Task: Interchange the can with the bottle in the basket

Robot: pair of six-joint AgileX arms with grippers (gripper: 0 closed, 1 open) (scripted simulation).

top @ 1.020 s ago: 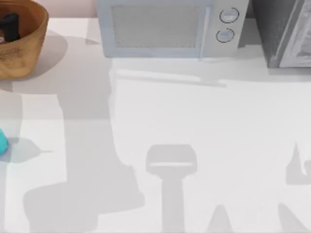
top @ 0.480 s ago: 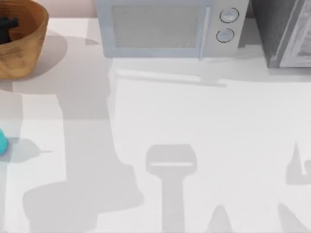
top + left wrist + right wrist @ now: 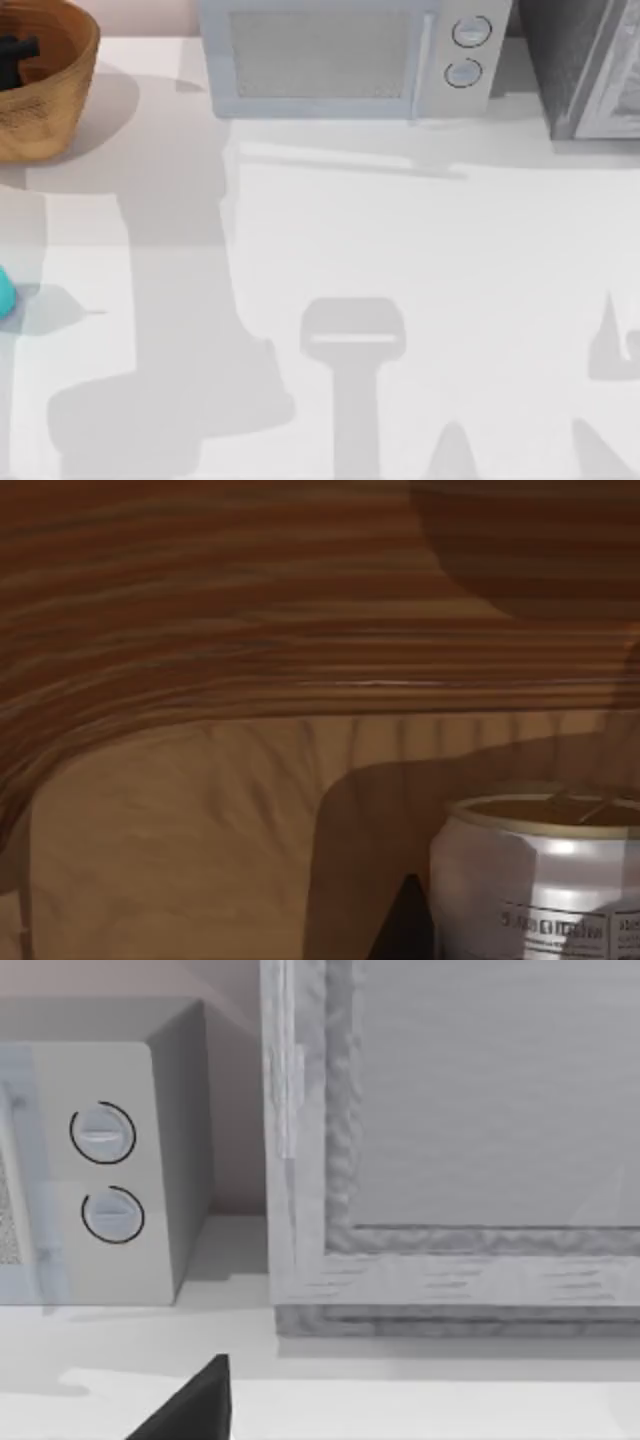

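Observation:
The wicker basket (image 3: 60, 90) stands at the table's far left corner. My left gripper (image 3: 15, 48) shows as a dark shape reaching down inside it. In the left wrist view the can (image 3: 540, 880) stands upright on the basket's ribbed floor (image 3: 180, 850), white-silver with a gold top, and a dark part of the gripper sits right beside it. The teal bottle (image 3: 4, 292) lies on the table at the left edge, in front of the basket, with just a rounded edge showing. My right gripper (image 3: 195, 1410) is out of the top view, facing the appliances.
A grey microwave (image 3: 340, 60) with two round knobs stands along the back edge. A second grey appliance (image 3: 585, 70) fills the back right corner. The white tabletop (image 3: 400, 250) carries the arms' shadows.
A second ago more of the left gripper showed above the basket's inside; it has since sunk lower and shifted slightly left. Nothing has moved in the last half second.

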